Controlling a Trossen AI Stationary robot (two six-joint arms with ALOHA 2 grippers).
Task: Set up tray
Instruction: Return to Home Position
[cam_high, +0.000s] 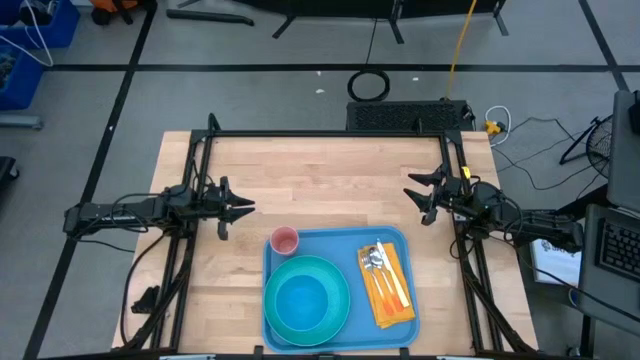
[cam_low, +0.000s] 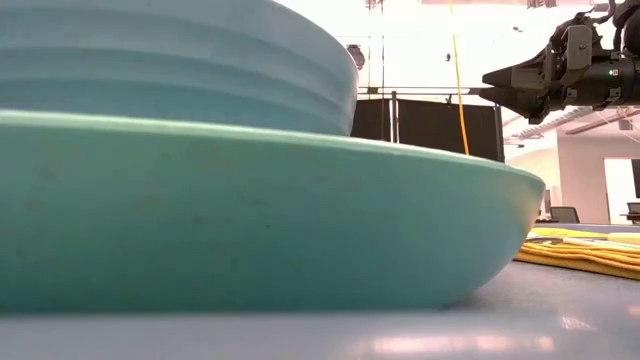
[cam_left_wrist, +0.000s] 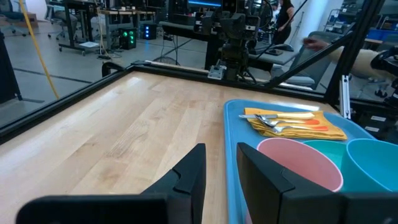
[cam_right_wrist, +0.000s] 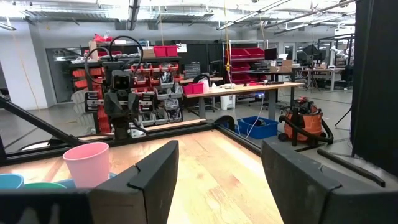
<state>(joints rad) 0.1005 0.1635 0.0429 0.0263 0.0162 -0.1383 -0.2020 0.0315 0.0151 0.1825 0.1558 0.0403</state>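
Observation:
The large blue tray (cam_high: 340, 245) lies on the near middle of the wooden table. On it stand a pink cup (cam_high: 285, 240) at its far left corner, a teal plate (cam_high: 336, 276) carrying a blue bowl (cam_high: 302, 300), and a yellow napkin (cam_high: 396, 310) with cutlery (cam_high: 376, 264) laid on top. My left gripper (cam_high: 245, 208) hovers left of the tray's far left corner, open by a narrow gap (cam_left_wrist: 219, 155). My right gripper (cam_high: 412, 200) hovers beyond the tray's far right corner, partly open (cam_right_wrist: 217, 149). Neither touches anything.
Black frame rails (cam_high: 330, 133) run along the table's far edge and down both sides. Bare wood (cam_high: 320, 180) spans the far half of the table between the two grippers. In the low view the plate (cam_low: 300, 220) and bowl (cam_low: 180, 60) fill most of the picture.

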